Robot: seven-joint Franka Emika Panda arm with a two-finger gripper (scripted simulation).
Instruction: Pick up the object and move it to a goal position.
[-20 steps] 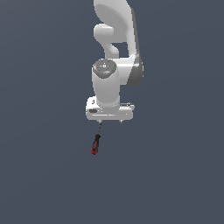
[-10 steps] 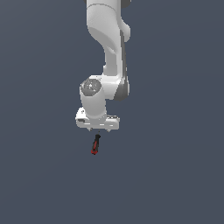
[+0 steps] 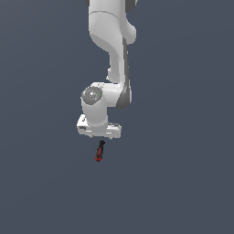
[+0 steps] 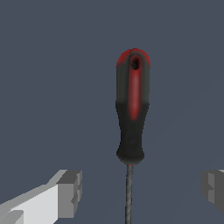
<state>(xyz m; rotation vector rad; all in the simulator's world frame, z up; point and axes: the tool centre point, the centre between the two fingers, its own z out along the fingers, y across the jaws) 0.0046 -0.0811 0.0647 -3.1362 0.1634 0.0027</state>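
Note:
The screwdriver (image 3: pixel 99 151) lies on the dark grey floor, its red-and-black handle pointing toward the camera in the exterior view. Its thin shaft runs under the white hand of my gripper (image 3: pixel 101 139), which hangs just above it. In the wrist view the handle (image 4: pixel 132 105) lies ahead of the fingers, and the dark shaft (image 4: pixel 129 192) runs between the two grey fingertips (image 4: pixel 71 192). The jaws stand wide apart on either side of the shaft, not touching it. My gripper (image 4: pixel 142 190) is open and empty.
The plain dark grey floor (image 3: pixel 183 183) stretches all around. The white arm (image 3: pixel 109 55) rises above the hand. No goal marker shows.
The arm has moved toward the exterior view's left and down, bringing the hand over the screwdriver's shaft. The screwdriver has not moved.

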